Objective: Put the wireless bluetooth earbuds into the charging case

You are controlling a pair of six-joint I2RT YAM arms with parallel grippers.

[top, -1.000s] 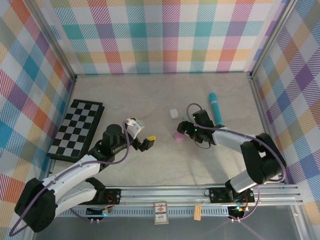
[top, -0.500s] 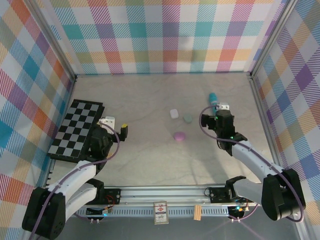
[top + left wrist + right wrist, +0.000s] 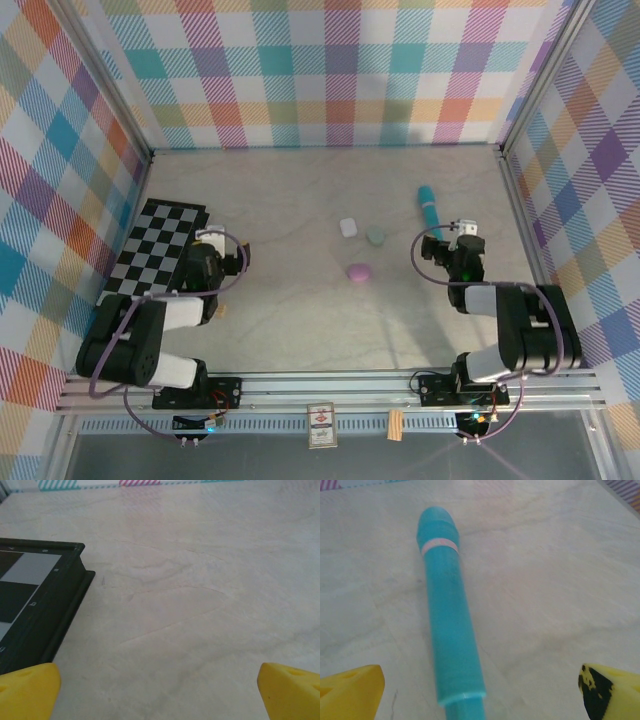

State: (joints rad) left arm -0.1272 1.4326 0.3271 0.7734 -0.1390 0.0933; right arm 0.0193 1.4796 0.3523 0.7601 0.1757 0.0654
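Top view: 3 little pebble-shaped cases sit mid-tabletop (image 3: pixel 300 320). There's a white case (image 3: pixel 348 227), a grey-green case (image 3: pixel 375 237) just beside it, and a pink case (image 3: pixel 359 271) a bit nearer the arms. The earbuds are too small for me to pick out at this size. The teal cylinder (image 3: pixel 430 210) lies to the right of the cases, with the right pincer (image 3: pixel 458 240) parked at its near end. The left pincer (image 3: pixel 222 252) sits by the chessboard (image 3: pixel 150 260), well apart from the cases.

Left wrist: the yellow fingertips (image 3: pixel 27 690) sit at the 2 bottom corners, so this pincer is spread wide with nothing in it. The chessboard edge is on the left, with bare tabletop ahead.

Right wrist: same deal, fingertips (image 3: pixel 350 692) far apart and holding nothing. The teal cylinder lies flat pointing away, its near end between the fingers and touching neither.
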